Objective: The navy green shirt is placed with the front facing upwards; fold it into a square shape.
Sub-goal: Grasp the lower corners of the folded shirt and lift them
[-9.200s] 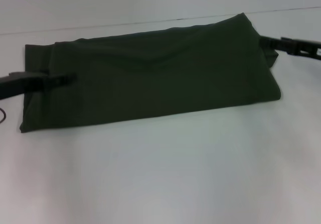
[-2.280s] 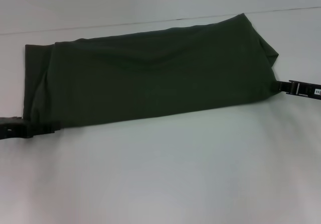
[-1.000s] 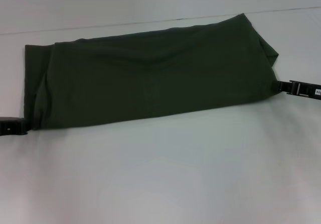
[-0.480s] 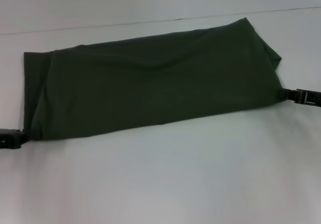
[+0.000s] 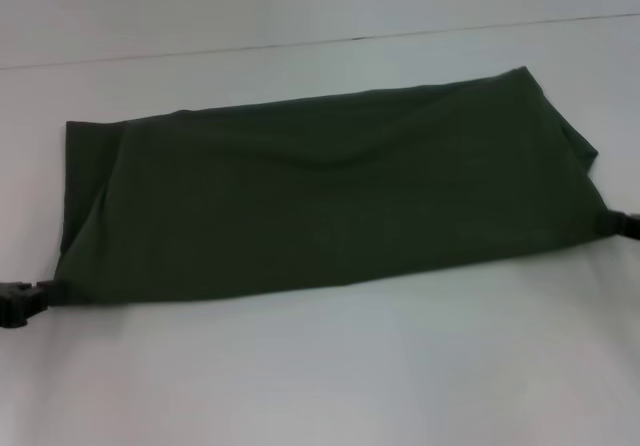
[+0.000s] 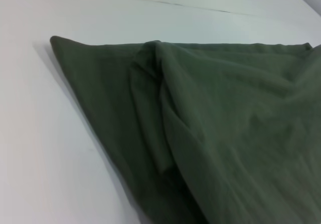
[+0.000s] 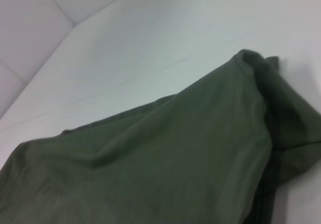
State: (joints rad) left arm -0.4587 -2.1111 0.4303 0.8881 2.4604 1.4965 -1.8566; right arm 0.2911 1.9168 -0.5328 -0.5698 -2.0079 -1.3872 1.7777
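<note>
Nearest the robot is a broad stretch of bare white table (image 5: 330, 376). Just past it, at either side of the head view, the two grippers sit low at the near corners of the navy green shirt (image 5: 320, 206). The left gripper (image 5: 22, 301) shows only as a dark tip touching the near left corner of the cloth, and the right gripper (image 5: 622, 224) shows as a dark tip at the near right corner, right against the hem. Both claws are pinched on the fabric. The shirt itself lies as a long, folded band stretched across the table between the two grippers, slanting so that its right end lies farther from the robot than its left. No print or neck opening shows; only plain dark olive cloth faces up. The left wrist view shows the left end (image 6: 165, 133) with layered folds and a raised ridge of bunched fabric. The right wrist view shows the right end (image 7: 170, 158) with a doubled-over edge rumpled near the corner. Beyond the shirt, a thin dark seam line (image 5: 400, 34) runs across the white surface.
</note>
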